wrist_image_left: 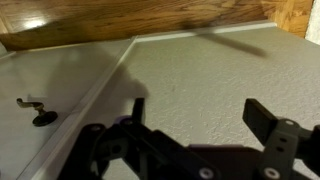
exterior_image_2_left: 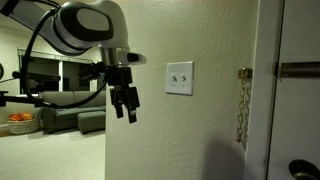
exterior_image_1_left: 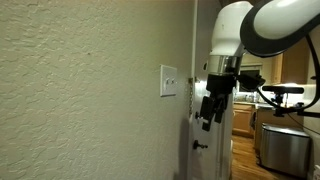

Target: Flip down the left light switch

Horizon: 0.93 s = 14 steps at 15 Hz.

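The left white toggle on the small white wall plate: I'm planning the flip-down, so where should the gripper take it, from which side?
Probably its upper face, from above: the left white toggle is a tiny nub on the white wall plate, too small for the black gripper to pinch, so press down with one fingertip.
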Motion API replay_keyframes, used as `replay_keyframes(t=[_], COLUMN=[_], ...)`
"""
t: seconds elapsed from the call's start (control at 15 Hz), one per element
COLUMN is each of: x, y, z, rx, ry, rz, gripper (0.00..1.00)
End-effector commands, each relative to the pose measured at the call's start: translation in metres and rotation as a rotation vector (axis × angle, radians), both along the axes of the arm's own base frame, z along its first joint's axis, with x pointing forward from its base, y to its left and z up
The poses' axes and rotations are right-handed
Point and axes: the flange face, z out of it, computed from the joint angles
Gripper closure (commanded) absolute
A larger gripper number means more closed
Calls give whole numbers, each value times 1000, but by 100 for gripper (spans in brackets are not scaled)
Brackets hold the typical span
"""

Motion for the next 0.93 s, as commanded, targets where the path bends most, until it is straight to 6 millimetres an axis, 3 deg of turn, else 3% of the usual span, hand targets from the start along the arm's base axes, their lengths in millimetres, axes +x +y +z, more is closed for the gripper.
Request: replay_keyframes(t=[0.0, 0.87], x=[0, 67], y=[0, -45], z=[1, 41], rx=[0, 25], ry=[1, -99], rz=[0, 1], gripper=[0, 0])
